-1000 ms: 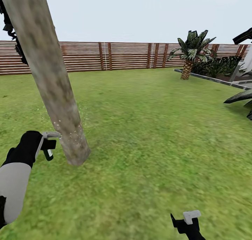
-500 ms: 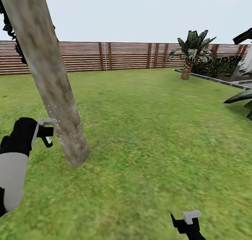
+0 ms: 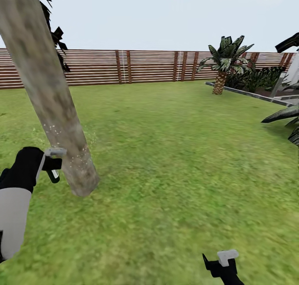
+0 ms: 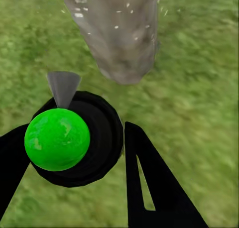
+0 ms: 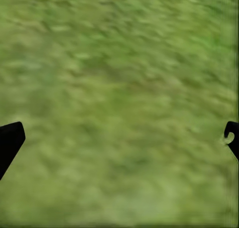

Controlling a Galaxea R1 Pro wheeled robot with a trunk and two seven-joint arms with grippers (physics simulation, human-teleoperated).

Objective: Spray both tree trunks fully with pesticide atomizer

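Pretty plain yard: blurry green lawn [image 3: 174,160] running out to a reddish-brown slatted wooden fence [image 3: 137,67] straight across at 12 o'clock. Pale, hazy sky [image 3: 166,15] above it, flat even daylight. Over at 2 o'clock there's a small palm [image 3: 224,63] by the fence, dark leafy plants [image 3: 259,78] beside it, and a grey edging strip [image 3: 245,93] along the grass.

White left forearm [image 3: 14,218], black wrist [image 3: 25,169]
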